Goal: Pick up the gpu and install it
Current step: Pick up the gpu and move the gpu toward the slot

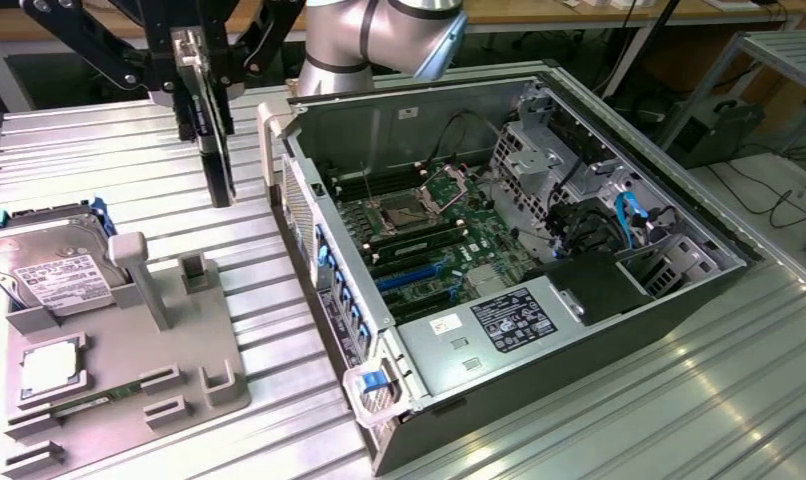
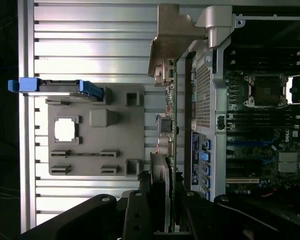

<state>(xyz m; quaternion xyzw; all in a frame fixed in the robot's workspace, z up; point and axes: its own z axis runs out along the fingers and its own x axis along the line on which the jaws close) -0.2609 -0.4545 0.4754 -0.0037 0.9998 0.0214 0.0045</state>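
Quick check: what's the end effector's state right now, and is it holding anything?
End effector: closed on the gpu, which hangs upright beside the open computer case.

Surface: ribbed metal table (image 1: 96, 150) | on it: grey holder (image 1: 190, 340), open PC case (image 1: 563, 400)

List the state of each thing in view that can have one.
gpu: clamped in the jaws, upright, clear of the table, outside the case.
case: lying on its side, open.
hard drive: standing on edge in the fixture.
CPU: flat in its fixture recess.
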